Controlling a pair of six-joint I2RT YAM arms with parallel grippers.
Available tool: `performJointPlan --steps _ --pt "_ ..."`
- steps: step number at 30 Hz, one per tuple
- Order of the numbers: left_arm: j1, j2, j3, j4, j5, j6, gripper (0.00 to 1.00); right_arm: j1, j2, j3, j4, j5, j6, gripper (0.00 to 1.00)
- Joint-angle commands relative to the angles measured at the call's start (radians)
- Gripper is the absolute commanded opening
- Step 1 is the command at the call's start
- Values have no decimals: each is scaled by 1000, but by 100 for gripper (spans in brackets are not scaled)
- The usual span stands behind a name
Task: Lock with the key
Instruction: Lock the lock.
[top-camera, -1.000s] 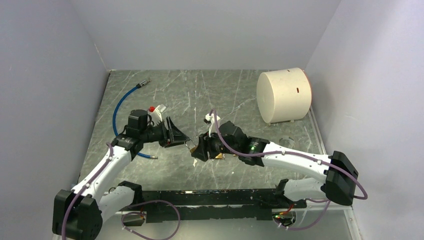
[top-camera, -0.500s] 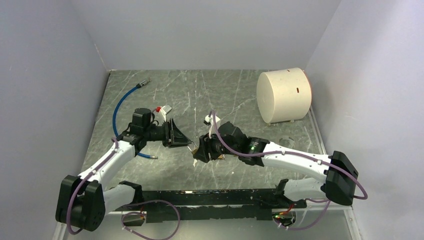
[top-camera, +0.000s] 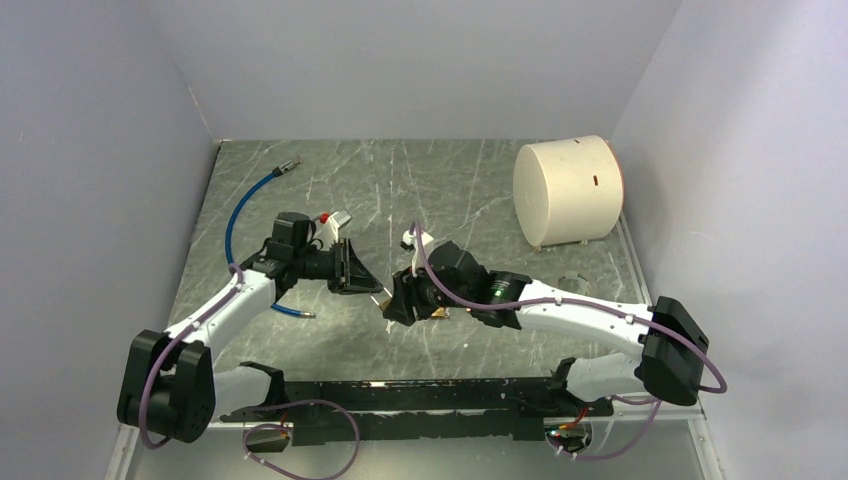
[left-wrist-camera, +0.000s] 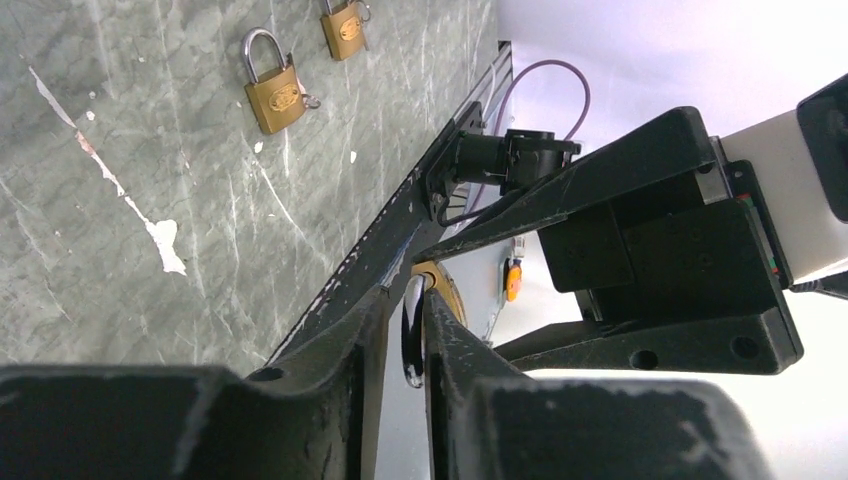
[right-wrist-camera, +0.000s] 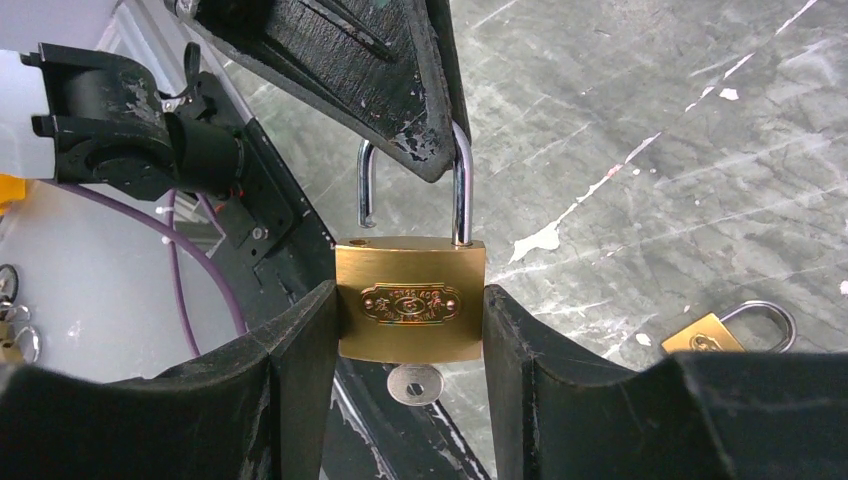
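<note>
Scratched grey marbled table (top-camera: 450, 180). Blue hose (top-camera: 238, 210) left of left pincer (top-camera: 372, 288). White drum (top-camera: 567, 190) well beyond right pincer (top-camera: 400, 300). Two brass padlocks (left-wrist-camera: 272, 92) lying flat, ahead of left pincer.

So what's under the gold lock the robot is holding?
A silver key hangs from the padlock's bottom. Only its round head shows; its blade is hidden inside the lock.

We're seeing a brass-gold padlock (right-wrist-camera: 410, 297) with silver shackle (right-wrist-camera: 461, 190) and silver key (right-wrist-camera: 413, 383), a grey-green marbled table (top-camera: 450, 190) streaked white, a blue hose (top-camera: 240, 210) and a cream cylinder (top-camera: 567, 190).
</note>
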Motion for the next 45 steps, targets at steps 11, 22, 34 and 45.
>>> performJointPlan --steps 11,22,34,45 --pt "-8 -63 58 24 43 36 3 -1 28 38 131 -9 66 33" --pt "-8 -154 101 -18 44 13 3 -1 13 -36 313 -123 146 68" --pt "-9 -273 105 -20 -97 -66 3 -2 -28 -49 247 -93 128 53" --pt "-9 -329 143 -56 -142 -40 3 -11 -11 -58 300 -136 167 29"
